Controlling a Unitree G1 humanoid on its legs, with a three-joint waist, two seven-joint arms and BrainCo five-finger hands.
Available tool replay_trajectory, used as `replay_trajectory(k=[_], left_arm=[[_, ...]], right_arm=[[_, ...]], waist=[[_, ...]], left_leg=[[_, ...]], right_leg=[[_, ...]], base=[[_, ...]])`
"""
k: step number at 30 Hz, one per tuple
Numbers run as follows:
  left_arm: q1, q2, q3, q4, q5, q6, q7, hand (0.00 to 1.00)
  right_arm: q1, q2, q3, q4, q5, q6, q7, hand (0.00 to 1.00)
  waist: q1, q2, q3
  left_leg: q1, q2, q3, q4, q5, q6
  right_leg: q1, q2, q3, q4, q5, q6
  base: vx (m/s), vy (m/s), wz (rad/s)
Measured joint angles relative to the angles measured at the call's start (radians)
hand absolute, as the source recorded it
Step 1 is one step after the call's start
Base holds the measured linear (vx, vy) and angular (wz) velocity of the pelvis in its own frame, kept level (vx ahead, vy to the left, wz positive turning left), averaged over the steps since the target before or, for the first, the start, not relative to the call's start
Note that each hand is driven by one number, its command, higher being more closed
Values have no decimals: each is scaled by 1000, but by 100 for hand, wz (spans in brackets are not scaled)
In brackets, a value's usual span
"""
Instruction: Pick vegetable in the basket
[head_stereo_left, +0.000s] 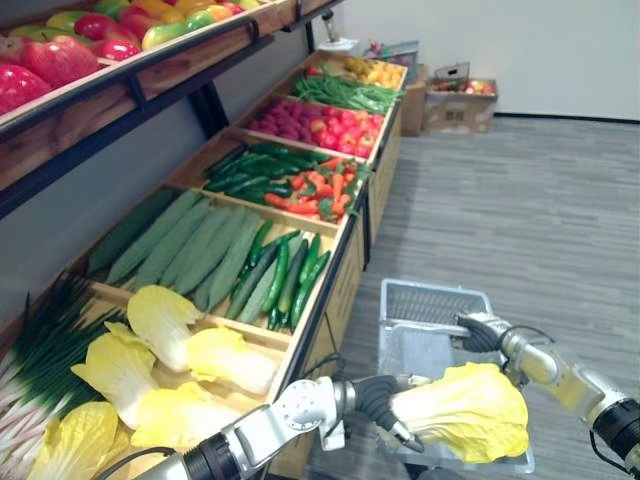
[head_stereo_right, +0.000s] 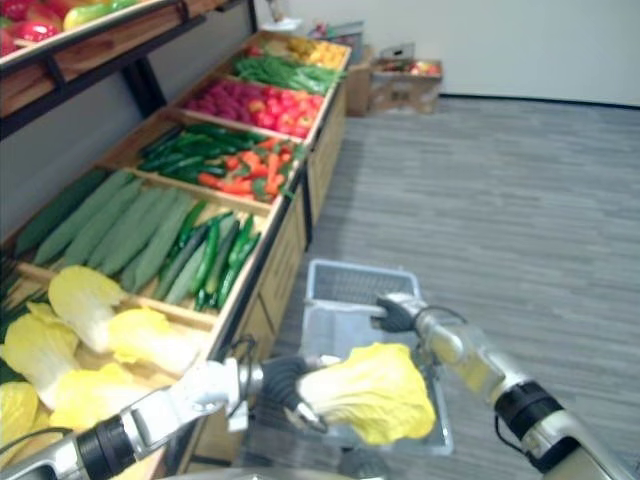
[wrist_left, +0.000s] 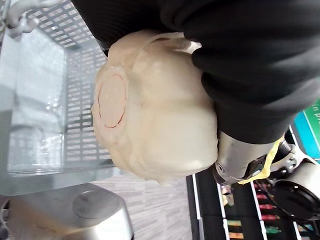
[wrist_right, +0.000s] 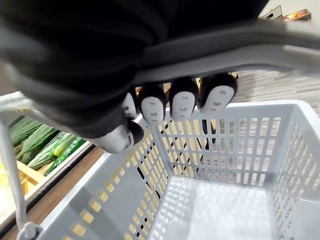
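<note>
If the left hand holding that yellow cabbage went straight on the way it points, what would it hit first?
Probably the grey basket: the left hand and its cabbage point across it, though depth is unclear and they might pass above its rim.

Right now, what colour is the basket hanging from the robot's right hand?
Light grey basket with slotted walls, clearest in the right wrist view.

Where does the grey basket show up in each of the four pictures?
Left eye view: basket lower right, behind the cabbage.
Right eye view: basket lower middle, behind the cabbage.
Left wrist view: basket mesh beyond the cabbage.
Right wrist view: basket interior past the right hand.
Shared landmark: the right hand curled round the handle, in both eye views.
</note>
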Motion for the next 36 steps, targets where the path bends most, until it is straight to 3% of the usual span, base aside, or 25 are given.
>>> replay_trajectory(k=[4,10,19,23,24,26,30,36], left_arm=[[-9,-68,6,108,96,0,1,100],[-31,-255,28,296,230,1,37,100],[-70,-475,102,520,421,12,193,100],[-88,-559,173,619,514,67,251,100],[-104,-591,224,660,555,90,276,0],[-145,-633,308,722,627,138,341,0],[-185,-644,365,748,731,208,432,0],[-191,-658,363,761,787,221,443,0]], right_arm=[[-14,5,-1,-9,8,12,34,100],[-61,4,-2,-60,51,41,109,100],[-91,7,-6,-184,126,75,183,100],[-84,8,-7,-185,135,82,183,100],[-63,10,-25,-189,135,82,183,100],[-17,28,-67,-196,135,83,180,100],[26,39,-84,-221,137,81,170,100],[73,41,-110,-220,137,79,145,100]], waist=[[-2,0,0],[-7,-3,1],[-6,-12,1],[-6,-23,1],[-6,-26,1],[-6,-34,3],[-4,-38,5],[1,-53,2]], left_leg=[[-3,-3,-11,-2,-1,3],[-15,-16,-19,-2,-1,10],[-15,-30,-11,-4,-5,17],[-17,-31,-16,-4,-4,19],[-22,-31,-27,-5,-2,21],[-37,-33,-48,-4,2,28],[-46,-33,-66,-3,4,32],[-66,-34,-99,1,6,38]], right_leg=[[-10,0,-11,25,-18,0],[-22,-11,-15,32,-20,0],[-33,-19,-4,42,-21,0],[-34,-22,-7,43,-21,1],[-33,-26,-17,43,-22,2],[-35,-33,-35,43,-23,1],[-34,-38,-51,44,-23,0],[-33,-50,-81,44,-25,0]], base=[[-29,-51,8],[-20,-33,3],[-30,-40,-3],[-24,-46,4],[-26,-55,23],[-30,-59,28],[-33,-48,14],[-29,-42,16]])
